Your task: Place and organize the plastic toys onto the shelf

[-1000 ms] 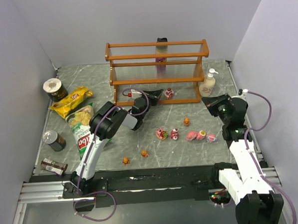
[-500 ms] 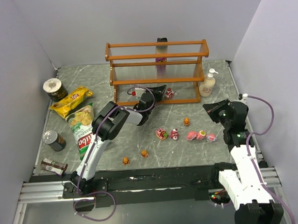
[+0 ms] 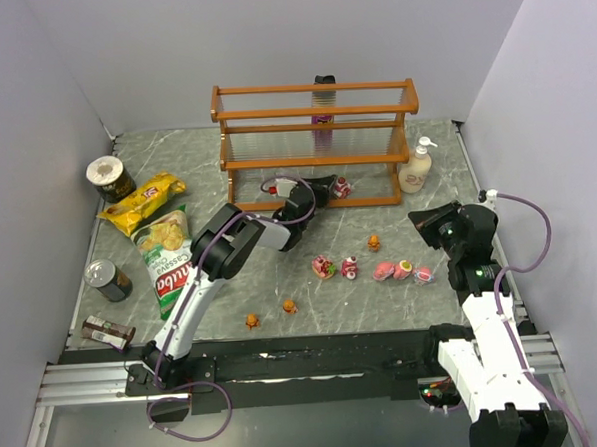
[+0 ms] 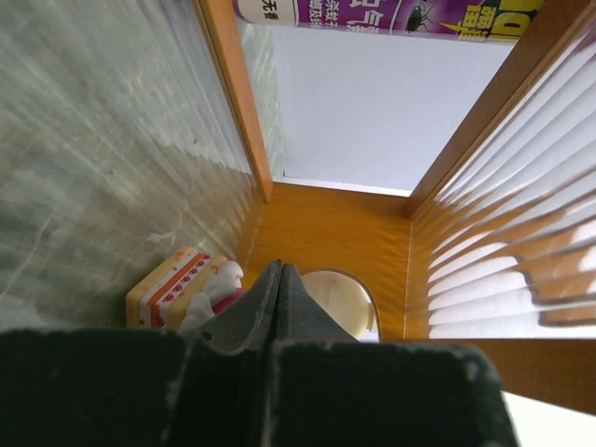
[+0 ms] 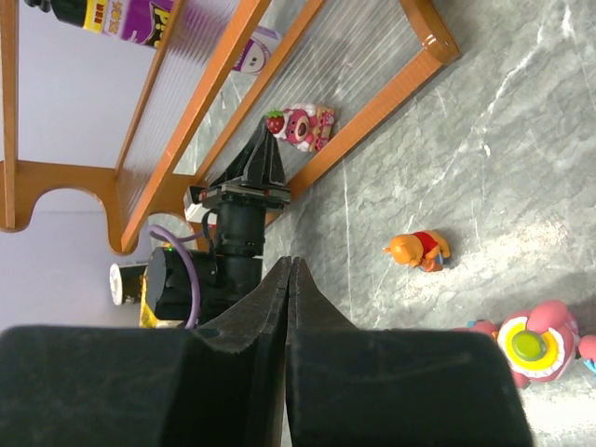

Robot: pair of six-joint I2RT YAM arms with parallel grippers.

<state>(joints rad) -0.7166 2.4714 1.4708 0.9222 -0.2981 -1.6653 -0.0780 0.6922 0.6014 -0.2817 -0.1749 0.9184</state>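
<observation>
- Step in hand, as I read it: settling the first figure on the shelf. One pink toy sits on the bottom tier, right of centre, just behind the front rail.
- Left gripper reaches in over that tier, clenched on nothing. The left wrist view shows its fingers pressed flat together, with the toy just beside the tip. Touching or just apart: cannot tell.
- Right gripper hangs above the right side of the tabletop, also clenched and empty, pointing toward the shelf.
- Eight figures lie on the tabletop. Five pink toys form a loose row in front of the shelf, one orange toy is just behind that row, and two orange toys are near the front edge.
- Progress, judged: one of nine placed. No toy shows on the upper two tiers.
- Next move calls for the left arm to push the placed figure further right along the bottom tier. Then either arm must open its fingers and drop over one small figure.
- The right gripper is nearest the pink row. The left is better placed for the two front orange ones.
- Risk: the row is crowded and the figures are tiny, so a wide opening may knock a neighbour.
</observation>
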